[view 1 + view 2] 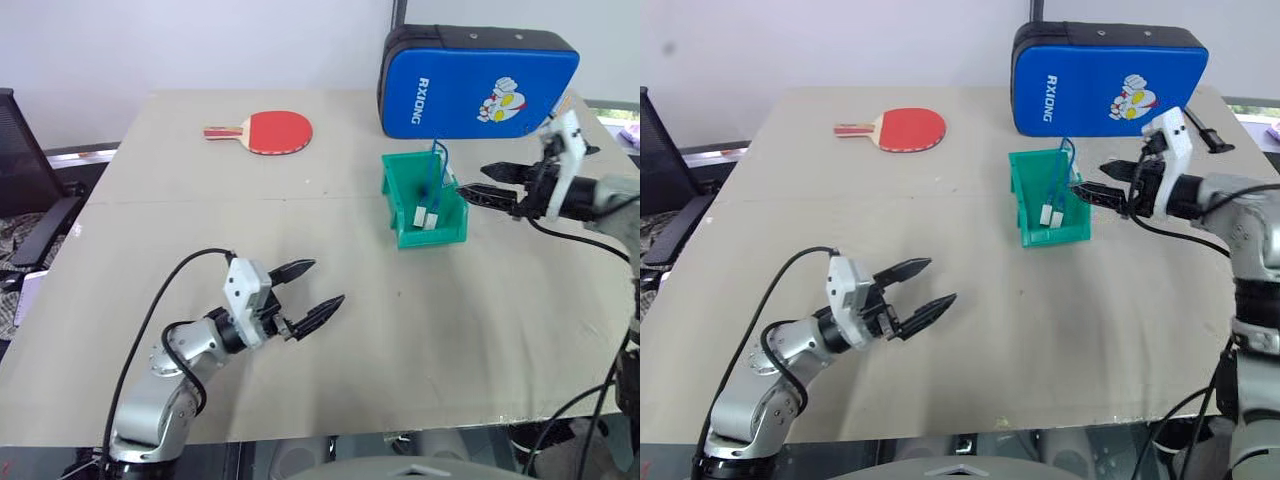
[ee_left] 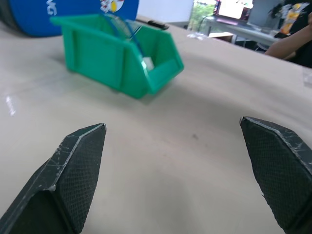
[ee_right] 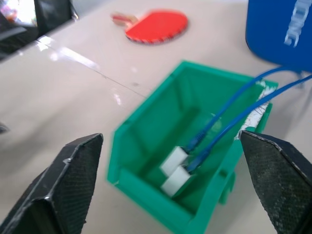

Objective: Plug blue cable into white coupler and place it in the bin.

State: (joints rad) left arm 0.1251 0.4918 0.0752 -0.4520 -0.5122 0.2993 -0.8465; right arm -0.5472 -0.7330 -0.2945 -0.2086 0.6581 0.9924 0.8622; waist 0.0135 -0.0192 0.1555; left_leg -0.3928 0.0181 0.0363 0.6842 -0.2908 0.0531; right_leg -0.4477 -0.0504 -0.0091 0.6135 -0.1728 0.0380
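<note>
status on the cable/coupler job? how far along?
Looks done: the thin blue cable runs down into the small green plastic bin, its ends at white coupler blocks on the bin floor; whether they are seated cannot be told. In hand: nothing. The right gripper beside the bin and the left gripper have jaws open, empty. Left: nothing visible.

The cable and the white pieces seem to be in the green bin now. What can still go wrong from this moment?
1. The blue cable loops up over the rim of the bin, close to the open right gripper. As that arm withdraws, a finger could catch the loop and pull the cable out.
2. The light bin might slide or tip if bumped.
3. Two white coupler blocks sit at the cable's ends; whether the plugs are fully seated cannot be told.
</note>
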